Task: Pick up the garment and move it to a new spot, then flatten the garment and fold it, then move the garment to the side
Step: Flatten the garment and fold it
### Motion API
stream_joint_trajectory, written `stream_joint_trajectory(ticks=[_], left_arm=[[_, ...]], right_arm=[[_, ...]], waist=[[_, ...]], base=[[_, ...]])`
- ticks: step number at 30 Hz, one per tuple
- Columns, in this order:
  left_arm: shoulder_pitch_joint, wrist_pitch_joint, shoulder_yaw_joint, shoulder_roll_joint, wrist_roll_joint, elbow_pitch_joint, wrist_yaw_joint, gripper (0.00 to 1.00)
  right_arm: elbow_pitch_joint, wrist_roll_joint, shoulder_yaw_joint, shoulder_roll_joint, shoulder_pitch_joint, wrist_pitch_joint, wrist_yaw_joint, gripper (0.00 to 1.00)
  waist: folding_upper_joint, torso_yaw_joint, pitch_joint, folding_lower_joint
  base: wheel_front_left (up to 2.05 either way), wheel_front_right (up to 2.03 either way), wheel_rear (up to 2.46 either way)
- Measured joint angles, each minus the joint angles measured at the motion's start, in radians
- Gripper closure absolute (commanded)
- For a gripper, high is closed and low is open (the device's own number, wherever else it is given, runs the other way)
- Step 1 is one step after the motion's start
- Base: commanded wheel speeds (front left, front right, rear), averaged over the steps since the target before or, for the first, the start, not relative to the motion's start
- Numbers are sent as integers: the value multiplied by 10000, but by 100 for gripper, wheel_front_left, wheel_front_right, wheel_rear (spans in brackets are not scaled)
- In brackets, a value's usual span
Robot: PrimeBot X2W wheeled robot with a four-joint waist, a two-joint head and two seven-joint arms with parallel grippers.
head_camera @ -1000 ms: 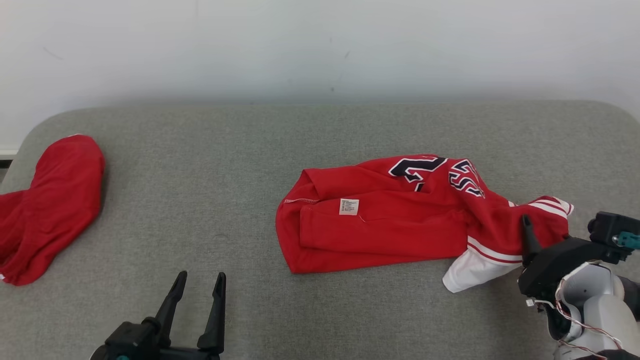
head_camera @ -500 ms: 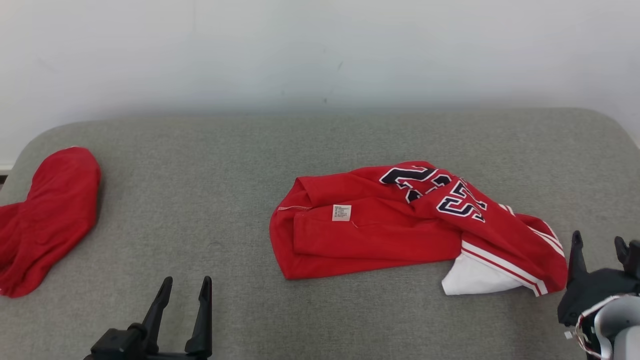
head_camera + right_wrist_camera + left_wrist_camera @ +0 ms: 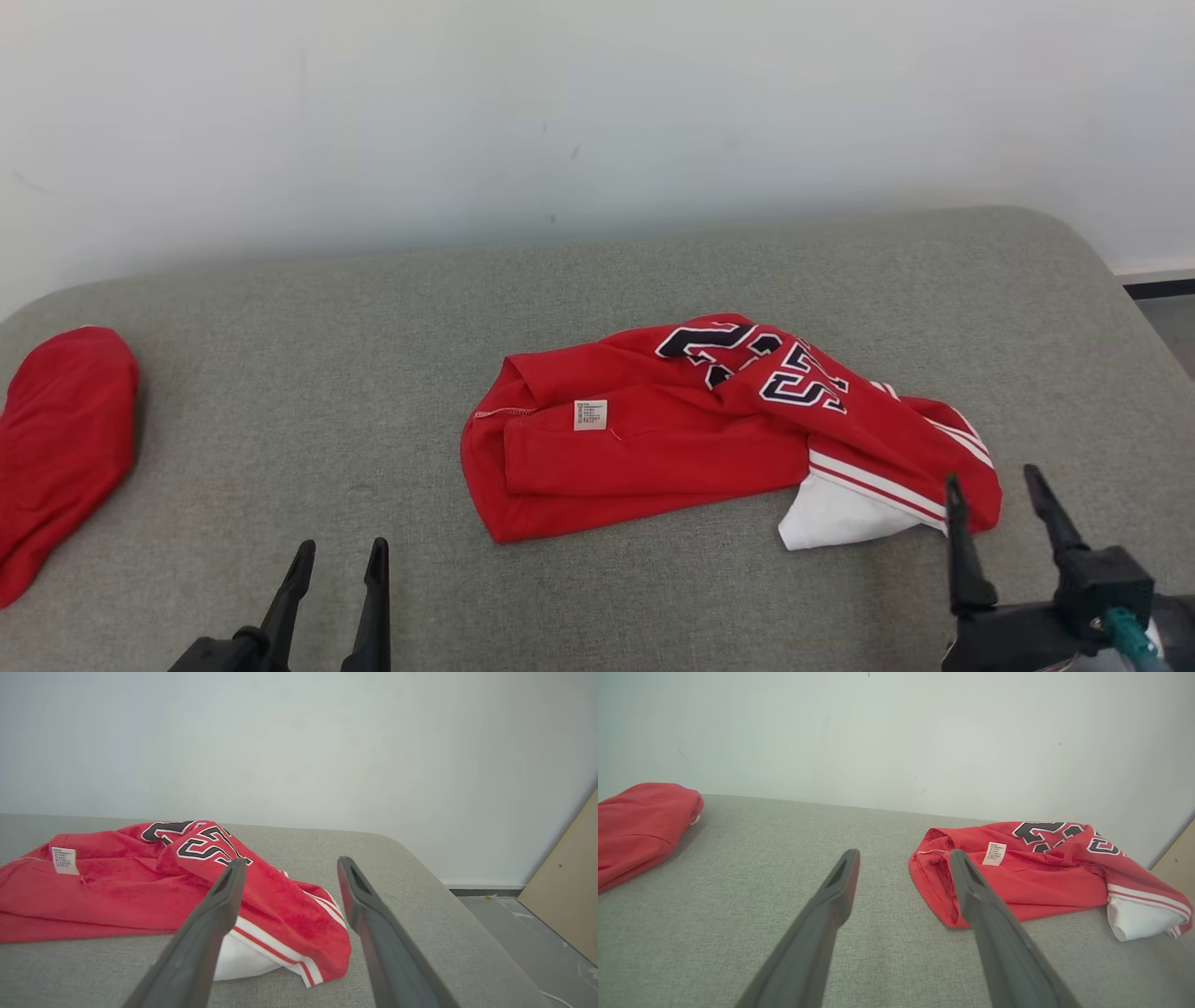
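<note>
The garment [image 3: 653,448] is a red jersey with dark numbers, a white label and white-striped trim. It lies crumpled right of centre on the grey padded surface [image 3: 373,373]. My right gripper [image 3: 991,478] stands open just in front of the garment's white-trimmed right end, holding nothing. In the right wrist view its fingers [image 3: 292,861] frame that end of the garment [image 3: 117,896]. My left gripper [image 3: 341,551] is open near the front edge, left of the garment. In the left wrist view the left gripper [image 3: 903,854] points past the garment's left hem [image 3: 1041,877].
A second red cloth [image 3: 56,448] lies at the far left of the surface [image 3: 640,821]. A white wall backs the surface. Its rounded right edge drops to the floor, where a tan board [image 3: 560,896] leans.
The head camera has shifted, moving the whole scene left and down. My right gripper has drawn back from over the garment's right end toward the front edge. That end has settled flatter.
</note>
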Motion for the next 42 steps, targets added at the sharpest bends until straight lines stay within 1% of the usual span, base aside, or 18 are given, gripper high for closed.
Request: stream_joint_trajectory(ticks=[3, 7, 17, 21, 27, 32, 36, 42], left_arm=[[128, 0, 23, -21, 0, -13, 0, 0], [267, 0, 75, -58, 0, -50, 0, 0], [566, 0, 102, -128, 6, -84, -2, 0], [428, 109, -86, -128, 29, 203, -19, 0], [-1064, 1177, -587, -92, -117, 1145, -115, 0], [-2414, 1946, -614, -25, -552, 2232, -167, 0], [-3341, 2380, -454, 52, -713, 2938, -88, 0], [-4137, 2945, -428, 31, -980, 3839, 111, 0]], right_arm=[[-44, 73, 550, 12, 285, -336, -2, 0], [105, 171, 899, 10, 574, -472, 0, 0], [125, 343, 922, 13, 877, -454, 0, 0], [102, 407, 980, 15, 861, -428, 0, 0], [157, 529, 1187, 17, 800, -437, 0, 0], [144, 619, 1547, 21, 567, -543, -2, 0], [125, 627, 1877, 23, 353, -648, -2, 0], [326, 604, 2485, 21, 30, -786, -2, 0]], waist=[[0, -61, -81, 0], [-1, -81, -155, 0], [0, 0, -196, 0], [0, -64, -176, 0], [0, -279, -35, 0], [0, -660, 166, 1], [0, -1053, 418, 1], [1, -1589, 912, 1]], base=[[0, 0, 0], [0, 0, 0], [0, 0, 0], [0, 0, 0], [0, 0, 0], [0, 0, 0], [0, 0, 0], [0, 0, 0]])
